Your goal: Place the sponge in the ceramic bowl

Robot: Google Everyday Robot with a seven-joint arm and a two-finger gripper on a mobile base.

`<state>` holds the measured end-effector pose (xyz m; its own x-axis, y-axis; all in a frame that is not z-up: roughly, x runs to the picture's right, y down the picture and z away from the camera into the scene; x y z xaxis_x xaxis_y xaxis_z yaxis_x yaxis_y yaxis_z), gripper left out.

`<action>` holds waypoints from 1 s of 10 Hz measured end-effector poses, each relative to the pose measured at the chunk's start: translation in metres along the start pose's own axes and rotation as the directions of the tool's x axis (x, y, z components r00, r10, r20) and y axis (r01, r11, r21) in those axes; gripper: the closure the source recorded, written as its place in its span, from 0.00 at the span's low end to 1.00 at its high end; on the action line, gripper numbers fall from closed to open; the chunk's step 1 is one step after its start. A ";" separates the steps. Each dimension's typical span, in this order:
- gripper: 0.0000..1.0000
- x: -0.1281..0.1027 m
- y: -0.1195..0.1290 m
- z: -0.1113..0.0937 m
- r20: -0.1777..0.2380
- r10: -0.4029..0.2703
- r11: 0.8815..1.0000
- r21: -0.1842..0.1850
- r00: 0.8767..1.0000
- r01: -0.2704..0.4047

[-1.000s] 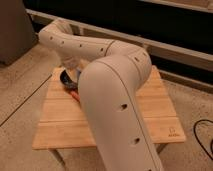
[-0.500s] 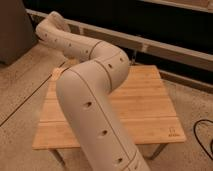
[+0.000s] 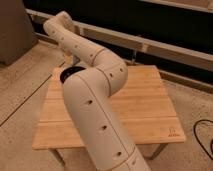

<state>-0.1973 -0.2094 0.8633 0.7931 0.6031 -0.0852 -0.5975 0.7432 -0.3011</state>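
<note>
The ceramic bowl [image 3: 68,74] shows only as a dark, glossy sliver at the left back part of the wooden table [image 3: 145,107], just beside my white arm [image 3: 90,100]. The arm rises from the bottom of the view, bends over the table and reaches up to an elbow [image 3: 57,24] at the upper left. My gripper is partly hidden behind the arm. The sponge is hidden.
A dark wall with a grey ledge [image 3: 165,47] runs behind the table. A dark cabinet [image 3: 12,30] stands at the far left. A black cable [image 3: 202,135] lies on the speckled floor at the right.
The arm has swung so its elbow sits higher. One second ago the bowl and something orange showed at the table's left; now only a sliver of the bowl shows.
</note>
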 end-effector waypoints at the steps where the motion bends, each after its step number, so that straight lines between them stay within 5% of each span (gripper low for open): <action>1: 1.00 -0.008 -0.001 -0.003 0.063 -0.021 0.999 -0.029 0.998 0.022; 3: 1.00 0.003 0.004 0.002 0.086 -0.044 0.996 -0.079 0.995 0.051; 7: 1.00 0.056 0.028 0.041 -0.062 -0.033 0.988 -0.154 0.998 0.023; 10: 1.00 0.065 0.040 0.054 -0.114 -0.045 0.983 -0.183 0.992 0.023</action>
<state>-0.1760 -0.1254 0.8970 0.8273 0.5322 -0.1797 -0.5472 0.6913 -0.4719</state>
